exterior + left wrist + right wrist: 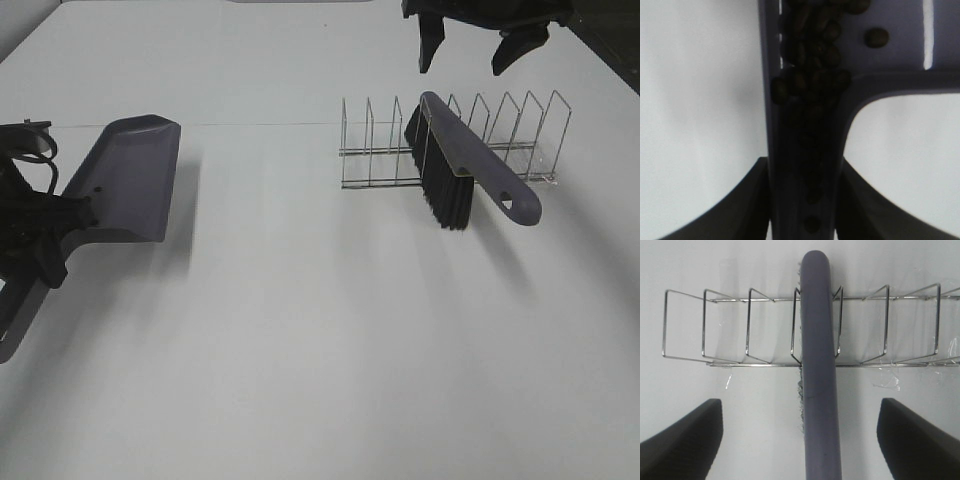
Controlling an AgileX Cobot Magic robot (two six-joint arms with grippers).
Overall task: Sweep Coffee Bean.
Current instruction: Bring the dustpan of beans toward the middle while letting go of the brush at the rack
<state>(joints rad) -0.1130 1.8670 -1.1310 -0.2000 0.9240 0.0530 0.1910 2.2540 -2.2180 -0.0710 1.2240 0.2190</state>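
Coffee beans lie heaped at the handle end of the purple dustpan, just beyond the left gripper, which is clamped on that handle. The right gripper hangs with jaws wide apart over the brush resting in the wire rack.

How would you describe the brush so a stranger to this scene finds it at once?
On the white table, look to the silver wire rack at the right. The grey-purple plastic hand brush rests in one of its slots. Unlike the wide grey-purple plastic dustpan at the left, it is long and narrow, with black bristles and a hole in its handle.
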